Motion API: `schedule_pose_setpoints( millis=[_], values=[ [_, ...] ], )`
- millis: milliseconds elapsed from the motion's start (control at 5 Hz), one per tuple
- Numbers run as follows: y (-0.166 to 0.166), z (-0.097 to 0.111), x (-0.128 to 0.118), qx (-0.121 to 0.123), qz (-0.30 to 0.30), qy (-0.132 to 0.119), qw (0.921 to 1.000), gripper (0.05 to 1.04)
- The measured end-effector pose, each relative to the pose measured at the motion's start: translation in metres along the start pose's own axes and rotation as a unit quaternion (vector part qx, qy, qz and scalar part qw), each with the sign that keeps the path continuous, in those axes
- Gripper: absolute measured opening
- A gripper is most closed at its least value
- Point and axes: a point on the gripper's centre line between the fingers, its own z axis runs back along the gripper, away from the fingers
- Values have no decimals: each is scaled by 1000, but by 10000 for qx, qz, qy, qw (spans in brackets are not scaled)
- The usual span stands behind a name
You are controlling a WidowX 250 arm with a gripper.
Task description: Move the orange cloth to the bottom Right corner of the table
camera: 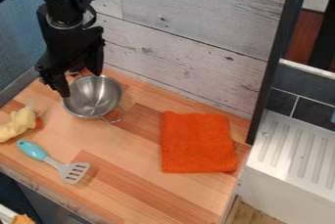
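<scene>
A yellow object (18, 124) lies at the left of the worktop (131, 169), near a turquoise-handled spatula (51, 160). The tool (80, 84), fingers wide apart, is positioned at the metal bowl (95, 98). The orange cloth (198, 142) lies flat near the worktop's right edge, above its bottom right corner

Pale wood-plank wall (190, 17) behind the wooden desk (134, 157); blue wall (19, 27) at left; dark tiles (311, 83) above a white ridged drainboard (298, 145) at right.
</scene>
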Motion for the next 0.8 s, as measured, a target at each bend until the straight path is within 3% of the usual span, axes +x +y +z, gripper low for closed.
schedule_pose_setpoints(
  millis=[200, 600, 800],
  values=[
    [3, -7, -4, 116, -33, 83, 9999, 1001],
    [-20, -2, -37, -8, -918, 185, 9956, 1001],
    [-35, -2, -53, -196, -1415, 355, 9891, 1001]
  ],
)
